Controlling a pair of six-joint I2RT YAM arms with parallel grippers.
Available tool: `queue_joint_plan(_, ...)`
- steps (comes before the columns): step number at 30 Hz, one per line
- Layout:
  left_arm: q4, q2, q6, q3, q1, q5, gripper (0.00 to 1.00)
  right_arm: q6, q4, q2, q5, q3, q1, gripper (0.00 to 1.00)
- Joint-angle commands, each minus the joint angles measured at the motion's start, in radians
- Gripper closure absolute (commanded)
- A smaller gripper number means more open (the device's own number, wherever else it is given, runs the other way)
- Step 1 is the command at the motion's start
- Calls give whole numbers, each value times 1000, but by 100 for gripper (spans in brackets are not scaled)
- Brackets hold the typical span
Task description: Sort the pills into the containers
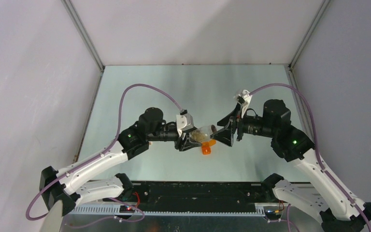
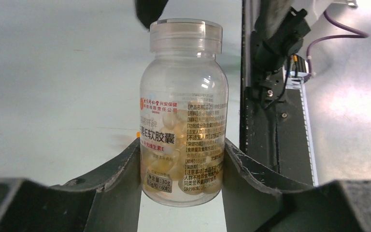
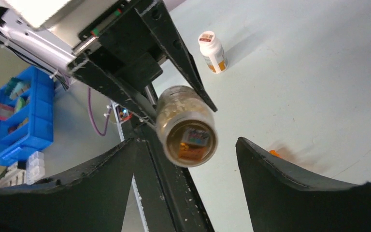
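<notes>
A small orange object (image 1: 206, 148) lies on the pale table (image 1: 164, 87), at 6 o'clock from the two grippers. Just above it, the left gripper (image 1: 188, 140) is partly closed, its jaws clamped on the lower half of a clear pill bottle (image 1: 202, 136) of yellow softgels. The bottle is held sideways, cap toward 3 o'clock. The right gripper (image 1: 220, 132) is wide open, with a finger on either side of the cap, neither touching. Farther off, a white-capped pill bottle (image 3: 212, 50) stands upright on the table.

left end effector (image 1: 188, 140): holds bottle (image 1: 202, 136) | right end effector (image 1: 225, 133): spread | orange item (image 1: 206, 148): possibly cap
</notes>
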Motion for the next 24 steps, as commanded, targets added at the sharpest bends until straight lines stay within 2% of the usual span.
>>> queue_joint_plan(1, 18, 0, 22, 34, -5, 79, 100, -65, 33, 33, -34, 34, 0, 25)
queue_joint_plan(2, 19, 0, 21, 34, -6, 80, 100, -59, 45, 37, -31, 34, 0, 30)
queue_joint_plan(7, 26, -1, 22, 37, -6, 86, 100, -20, 80, 57, -26, 35, 4, 42)
queue_joint_plan(10, 32, -1, 21, 35, -6, 73, 100, 2, 84, 73, -10, 34, 11, 56)
queue_joint_plan(11, 33, -2, 21, 34, -6, 57, 100, 28, 87, 75, -5, 34, 11, 63)
queue_joint_plan(12, 40, -4, 19, 32, -6, 46, 100, 48, 95, 80, 17, 35, 11, 67)
queue_joint_plan(13, 41, -5, 17, 27, -6, 18, 100, 100, 100, 83, 36, 34, 11, 77)
queue_joint_plan(14, 44, -6, 15, 26, -6, 3, 100, 136, 110, 89, 81, 34, 11, 83)
queue_joint_plan(15, 46, -7, 15, 23, -6, -29, 100, 229, 113, 95, 113, 35, 12, 94)
queue_joint_plan(16, 47, -10, 16, 22, -6, -39, 100, 351, 106, 96, 195, 35, 12, 96)
queue_joint_plan(18, 45, -11, 19, 20, -6, -57, 100, 564, 58, 102, 315, 40, 12, 96)
queue_joint_plan(20, 53, -10, 19, 17, -6, -70, 100, 665, 30, 106, 388, 41, 30, 98)
queue_joint_plan(22, 55, -5, 17, 18, -7, -86, 100, 710, 22, 100, 468, 42, 71, 90)
queue_joint_plan(24, 54, -1, 16, 20, -8, -100, 100, 728, 26, 97, 506, 42, 97, 71)
